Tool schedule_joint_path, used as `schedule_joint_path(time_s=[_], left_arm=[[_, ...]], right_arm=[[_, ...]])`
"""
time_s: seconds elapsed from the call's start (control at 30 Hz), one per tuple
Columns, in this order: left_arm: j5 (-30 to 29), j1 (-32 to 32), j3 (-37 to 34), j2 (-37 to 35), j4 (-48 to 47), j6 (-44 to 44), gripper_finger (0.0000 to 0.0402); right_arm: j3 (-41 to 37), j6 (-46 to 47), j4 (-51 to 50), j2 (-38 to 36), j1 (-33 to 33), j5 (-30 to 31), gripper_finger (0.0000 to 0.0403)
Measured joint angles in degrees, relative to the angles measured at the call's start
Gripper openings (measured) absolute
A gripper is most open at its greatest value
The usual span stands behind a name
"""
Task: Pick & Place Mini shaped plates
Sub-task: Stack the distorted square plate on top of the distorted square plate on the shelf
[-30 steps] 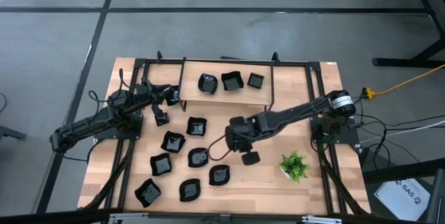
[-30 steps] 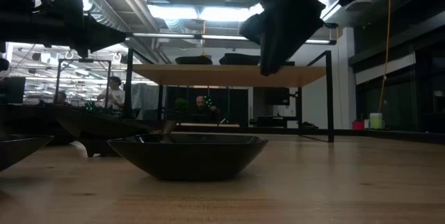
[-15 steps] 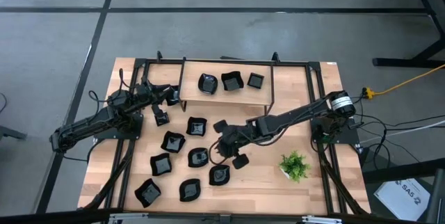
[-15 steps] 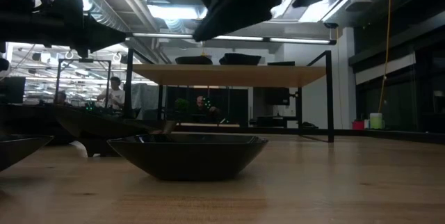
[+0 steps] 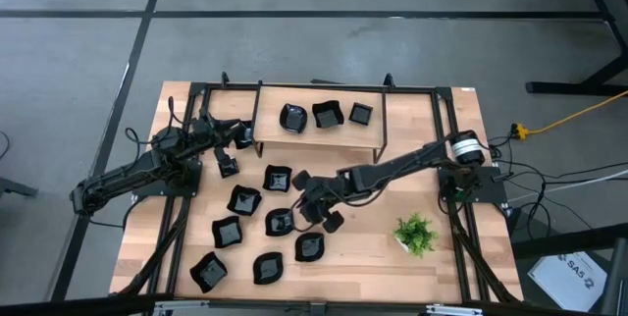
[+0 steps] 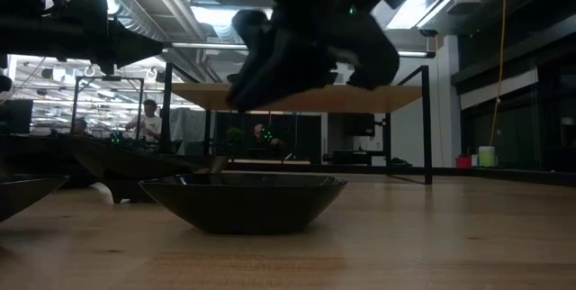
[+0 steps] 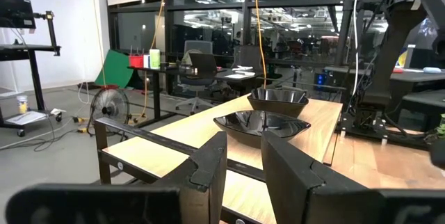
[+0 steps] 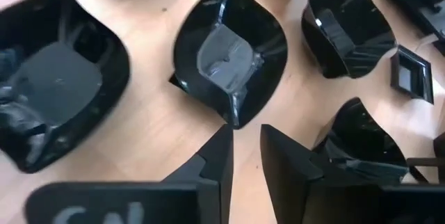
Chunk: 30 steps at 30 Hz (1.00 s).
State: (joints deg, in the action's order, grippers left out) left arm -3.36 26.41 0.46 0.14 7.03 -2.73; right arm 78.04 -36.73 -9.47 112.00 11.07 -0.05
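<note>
- While the right gripper hangs over the middle of the table, its two fingers stand a narrow gap apart with nothing between them, pointing down at a leaf-like plate
- Around it on the wood lie the mini shaped plates, glossy black dishes scattered across the left and middle of the table, near one another but mostly apart
- On the raised shelf at the far side sit three more black dishes in a row
- From table height one wide dark bowl-like plate fills the foreground, with the right arm's dark bulk above it
- At the left edge, beside the shelf's end, waits the left gripper; its fingers stand slightly parted and hold nothing
- Near the right front of the table stands a small green potted plant, well apart from the plates
</note>
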Motion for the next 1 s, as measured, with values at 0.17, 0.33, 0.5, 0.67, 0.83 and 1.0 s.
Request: schedule_joint_path(time_s=[0.17,0.33,0.5,0.67,0.83,1.0], left_arm=[[-0.01,0.00,0.01,-0.02,0.00,-0.03,0.0086],[0.00,0.00,-0.01,0.00,0.00,-0.03,0.0086],[0.01,0.00,0.01,-0.02,0.00,-0.03,0.0086],[0.00,0.00,-0.01,0.00,0.00,0.00,0.0086],[-0.01,0.00,-0.01,0.00,0.00,-0.01,0.0086],[0.00,0.00,0.00,0.00,0.00,-0.03,0.0086]], right_arm=[[0.00,0.05,-0.02,0.09,-1.13,0.00,0.0114],[0.00,0.18,0.35,0.09,-1.84,0.00,0.0162],[0.00,0.22,1.23,0.09,-2.52,-0.17,0.0184],[0.00,0.11,2.40,0.46,-3.52,-4.01,0.0186],[0.07,-1.30,3.08,1.51,-4.20,-5.66,0.0186],[0.04,-3.98,5.35,3.69,-4.27,-5.62,0.0186]])
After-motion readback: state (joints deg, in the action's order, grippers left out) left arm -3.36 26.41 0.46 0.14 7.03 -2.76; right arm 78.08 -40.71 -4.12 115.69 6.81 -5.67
